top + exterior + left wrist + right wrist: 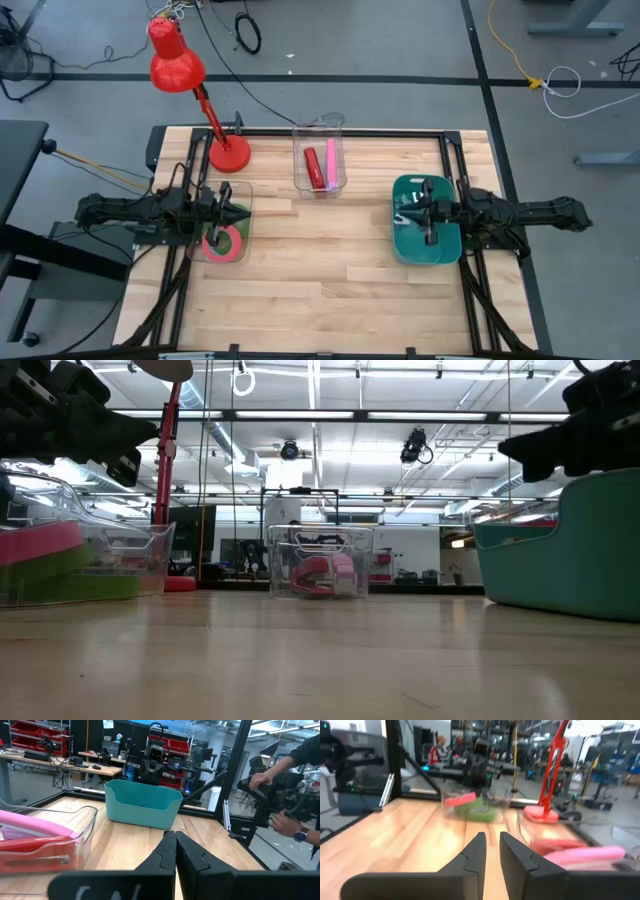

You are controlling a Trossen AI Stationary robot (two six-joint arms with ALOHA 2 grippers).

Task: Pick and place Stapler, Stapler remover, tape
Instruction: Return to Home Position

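Tape [226, 243], pink ring on green, lying in left clear bin [247, 192], just under left gripper [241, 213].
Fingers there pressed shut, empty, pointing toward table centre; right gripper [409, 212] slightly parted, empty, above teal bin [440, 252], well apart from tape.

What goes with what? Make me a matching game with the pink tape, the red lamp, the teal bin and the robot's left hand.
Things:
1. pink tape
2. red lamp
3. teal bin
4. left hand

Places:
A. standing on the table, near the left clear bin
B. under the right hand
C. shut, above the left clear bin
D. inside the left clear bin, lying on green tape

Pairs: 1-D, 2-A, 3-B, 4-C
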